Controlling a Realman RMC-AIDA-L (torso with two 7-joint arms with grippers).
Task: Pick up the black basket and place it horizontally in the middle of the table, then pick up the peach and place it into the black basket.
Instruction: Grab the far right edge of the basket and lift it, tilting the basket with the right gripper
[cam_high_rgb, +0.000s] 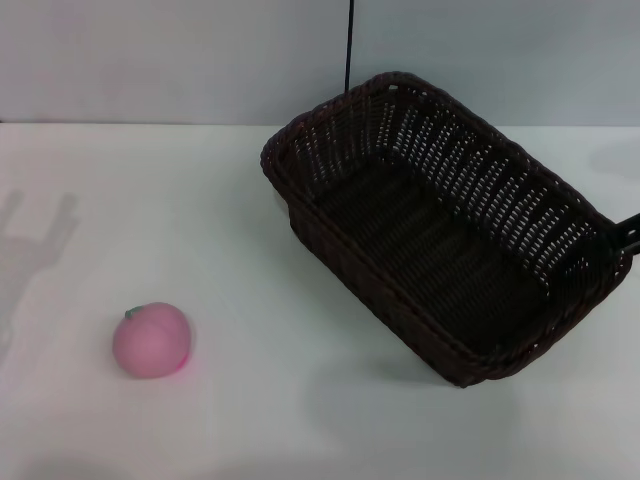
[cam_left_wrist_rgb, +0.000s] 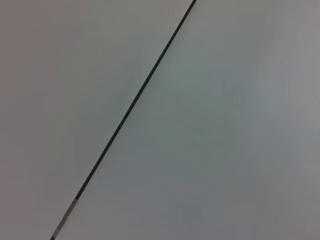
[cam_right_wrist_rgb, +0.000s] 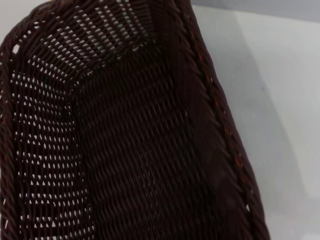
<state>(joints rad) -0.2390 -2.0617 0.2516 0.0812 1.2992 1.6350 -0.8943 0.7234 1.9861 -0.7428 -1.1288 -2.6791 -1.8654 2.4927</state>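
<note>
No brand, label or readable writing anywhere.

Right gripper (cam_high_rgb: 628, 228): only a dark sliver shows at the right edge of the head view, touching the rim of the black basket (cam_high_rgb: 440, 225) at its right end. Finger opening can't be told; whether it actually clamps the rim can't be told either. Right wrist view is filled by the basket (cam_right_wrist_rgb: 135, 140) interior: woven floor, openwork side, braided rim, with bare white table (cam_right_wrist_rgb: 280, 75) beyond the rim.

One basket. It sits on the right half of the table (cam_high_rgb: 300, 420), skewed diagonally: one short end toward the far edge near the middle, the other toward the right edge. It sits flat on the table, with a soft shadow under it. Basket is empty.

One peach (cam_high_rgb: 151, 340), pink, small green leaf on top, resting on the tabletop toward the near-left corner, well apart from the basket.

Left gripper: not in view. Left wrist view shows only a plain pale surface crossed by a thin dark line (cam_left_wrist_rgb: 130, 107). A thin dark vertical line (cam_high_rgb: 349, 45) also runs up the wall behind the basket in the head view.
</note>
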